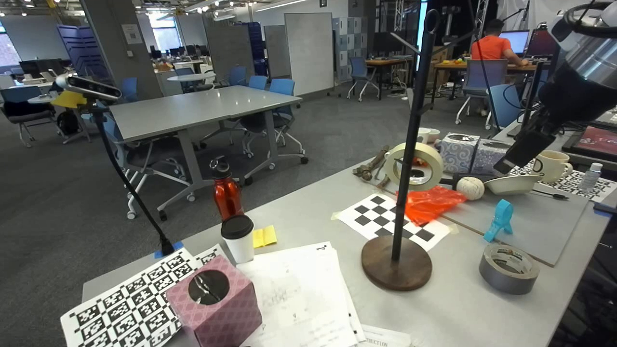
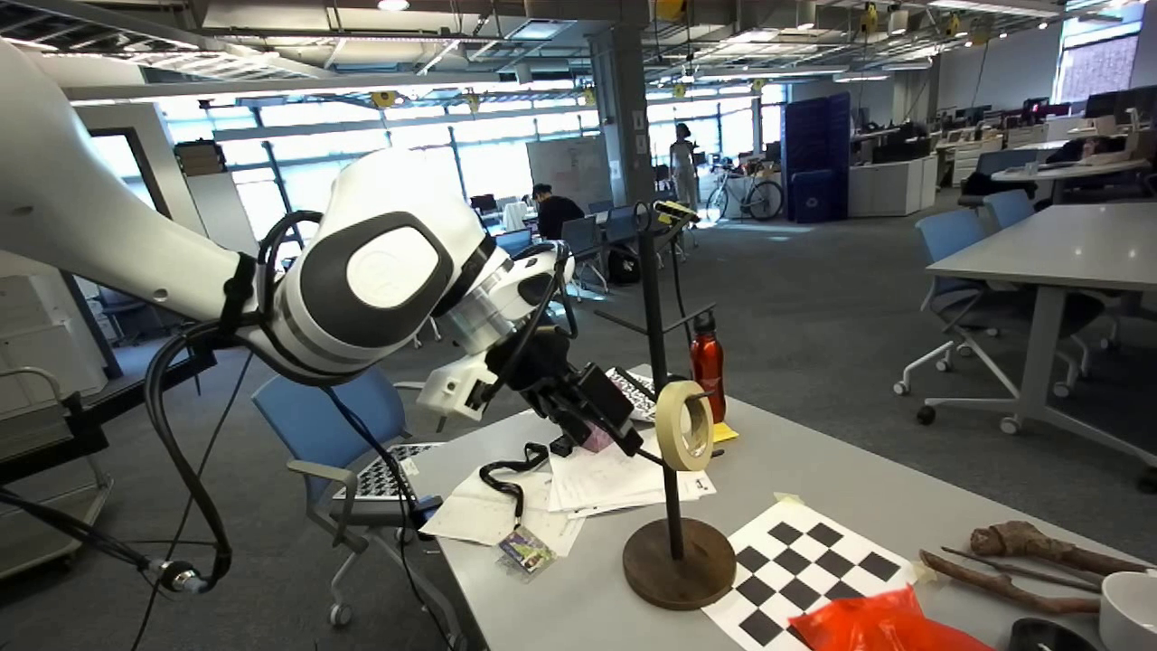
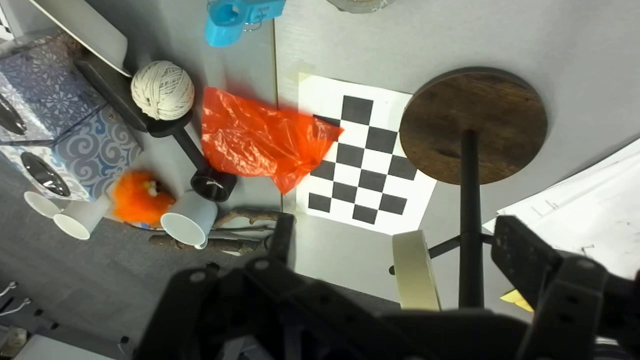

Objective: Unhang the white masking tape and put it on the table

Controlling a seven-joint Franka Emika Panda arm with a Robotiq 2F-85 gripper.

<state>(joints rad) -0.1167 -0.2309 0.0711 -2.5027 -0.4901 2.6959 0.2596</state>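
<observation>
The white masking tape hangs on a low side peg of the black pole stand, above the table. It is an upright cream ring in both exterior views, also here. In the wrist view the tape shows edge-on, the peg's tip poking out past it and its lower part hidden by the gripper body. My gripper is open and empty. In the wrist view the tape and pole appear between its spread fingers, touching neither. In an exterior view the gripper is beside the pole at about tape height.
The stand has more pegs higher up. A checkered sheet and a red plastic bag lie near its base. A dark grey tape roll, a blue clip, papers and a pink tissue box are around it.
</observation>
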